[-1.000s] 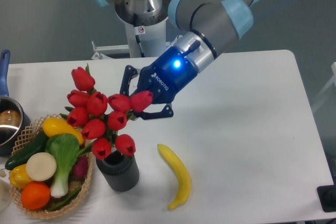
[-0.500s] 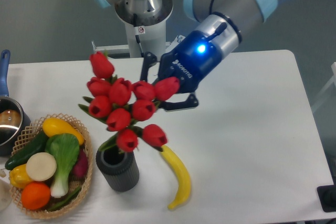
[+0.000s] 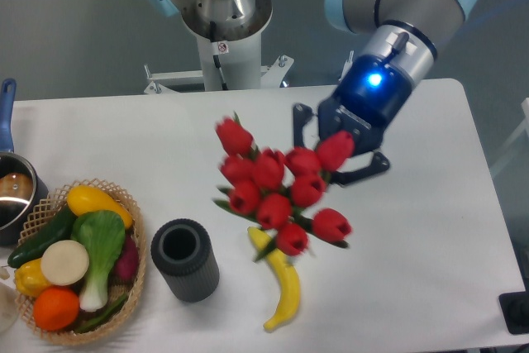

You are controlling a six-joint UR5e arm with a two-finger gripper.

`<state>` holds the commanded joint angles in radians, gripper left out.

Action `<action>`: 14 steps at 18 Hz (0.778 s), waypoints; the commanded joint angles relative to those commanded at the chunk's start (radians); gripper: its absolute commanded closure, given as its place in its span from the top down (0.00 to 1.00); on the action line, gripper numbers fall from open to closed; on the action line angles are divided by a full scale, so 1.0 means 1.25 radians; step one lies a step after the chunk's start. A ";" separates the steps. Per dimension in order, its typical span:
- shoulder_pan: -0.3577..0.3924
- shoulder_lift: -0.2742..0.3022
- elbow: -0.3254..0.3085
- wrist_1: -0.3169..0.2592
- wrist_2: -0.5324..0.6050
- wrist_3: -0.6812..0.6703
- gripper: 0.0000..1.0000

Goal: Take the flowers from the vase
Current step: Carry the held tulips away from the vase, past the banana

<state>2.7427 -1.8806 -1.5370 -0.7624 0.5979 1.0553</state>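
Note:
The flowers (image 3: 279,190), a bunch of red tulip buds with green stems and leaves, hang in the air right of the vase, fully out of it. My gripper (image 3: 335,155) is shut on the bunch at its upper right; the buds hide most of the fingers. The vase (image 3: 184,259), a short dark grey ribbed cylinder, stands empty on the white table (image 3: 413,229) with its round mouth showing. The lowest stems hang over the upper end of a yellow banana (image 3: 281,283).
A wicker basket (image 3: 132,287) with vegetables and fruit stands at the front left, just left of the vase. A blue-handled metal pot (image 3: 10,192) sits at the left edge. The robot base (image 3: 223,31) is at the back.
The gripper has moved right and up with the flowers. The stems, still in the vase half a second ago, have come fully out, and the vase now stands empty.

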 joint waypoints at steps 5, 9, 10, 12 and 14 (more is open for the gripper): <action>0.011 0.005 -0.017 -0.001 0.190 0.016 0.00; 0.010 0.017 -0.038 -0.012 0.347 0.060 0.00; 0.011 0.018 -0.037 -0.014 0.383 0.061 0.00; 0.010 0.018 -0.039 -0.015 0.423 0.089 0.00; 0.009 0.020 -0.038 -0.040 0.480 0.106 0.00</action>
<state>2.7535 -1.8561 -1.5846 -0.8128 1.1976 1.1873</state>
